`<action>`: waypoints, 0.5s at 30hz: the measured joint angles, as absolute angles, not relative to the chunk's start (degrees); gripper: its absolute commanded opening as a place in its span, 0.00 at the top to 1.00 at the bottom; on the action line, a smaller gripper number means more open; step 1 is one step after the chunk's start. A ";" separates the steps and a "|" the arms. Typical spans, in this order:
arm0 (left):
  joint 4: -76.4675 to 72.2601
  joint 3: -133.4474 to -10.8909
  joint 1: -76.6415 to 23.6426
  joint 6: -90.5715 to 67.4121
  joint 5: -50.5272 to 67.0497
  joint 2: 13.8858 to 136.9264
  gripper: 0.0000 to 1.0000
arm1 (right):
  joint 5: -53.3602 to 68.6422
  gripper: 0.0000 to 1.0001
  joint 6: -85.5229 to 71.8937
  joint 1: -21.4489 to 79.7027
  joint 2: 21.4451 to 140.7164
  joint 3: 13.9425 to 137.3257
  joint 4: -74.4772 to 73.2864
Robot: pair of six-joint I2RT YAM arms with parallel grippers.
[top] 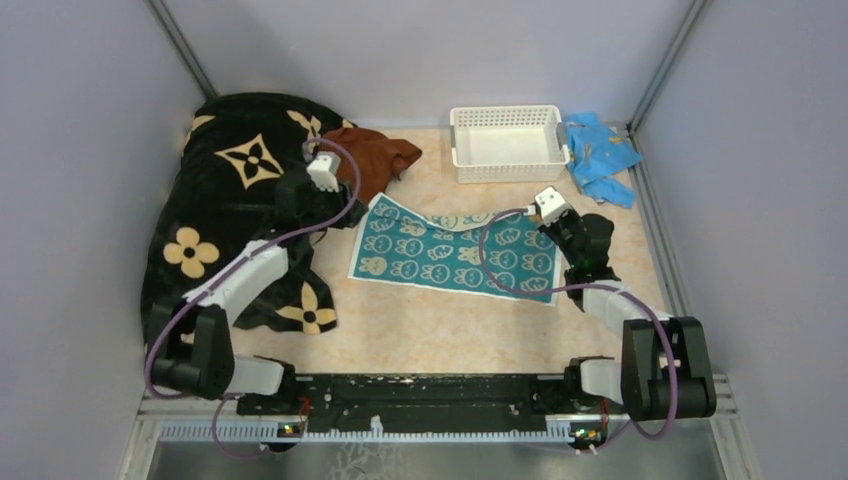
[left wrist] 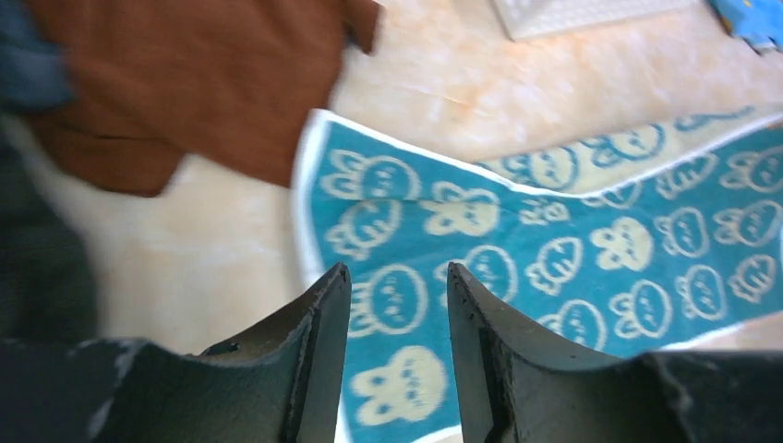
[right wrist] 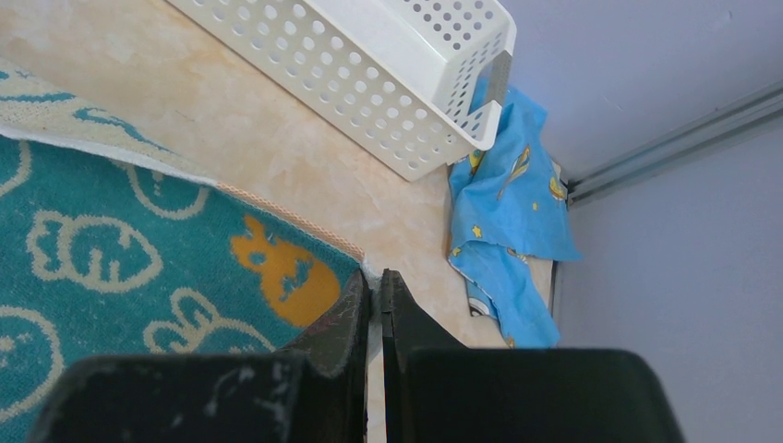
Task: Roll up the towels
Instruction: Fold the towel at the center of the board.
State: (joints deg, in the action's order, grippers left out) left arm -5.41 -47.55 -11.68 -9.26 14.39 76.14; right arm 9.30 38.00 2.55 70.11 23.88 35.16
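The teal-and-white patterned towel (top: 455,252) lies spread flat in the middle of the table. Its far long edge is folded over a little. The rust-brown towel (top: 372,155) lies crumpled beyond its left end, partly on the black blanket. My left gripper (left wrist: 395,269) hovers open over the teal towel's (left wrist: 554,249) left end, with nothing between its fingers. My right gripper (right wrist: 376,275) is shut on the white-edged far right corner of the teal towel (right wrist: 111,268). A blurred dark grey-blue cloth (left wrist: 32,65) shows at the left edge of the left wrist view.
A big black blanket with tan flowers (top: 225,210) fills the left side. A white perforated basket (top: 508,142) stands at the back. A bright light-blue cloth (top: 600,155) lies beside it in the back right corner. Walls close in on three sides.
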 measured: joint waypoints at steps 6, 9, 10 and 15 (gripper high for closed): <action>-7.20 -48.82 -18.28 -12.91 14.17 89.10 0.52 | 8.08 1.00 37.85 2.55 70.43 23.11 36.14; -6.66 -50.17 -18.11 -13.98 12.71 96.01 0.54 | 7.40 1.00 37.91 2.55 70.43 22.92 36.23; -6.04 -50.94 -17.89 -14.22 11.92 98.00 0.54 | 7.25 1.00 37.93 2.55 70.43 22.92 36.25; -2.68 -55.02 -17.28 -16.16 8.88 102.13 0.57 | 5.76 1.00 38.04 2.55 70.43 22.90 36.42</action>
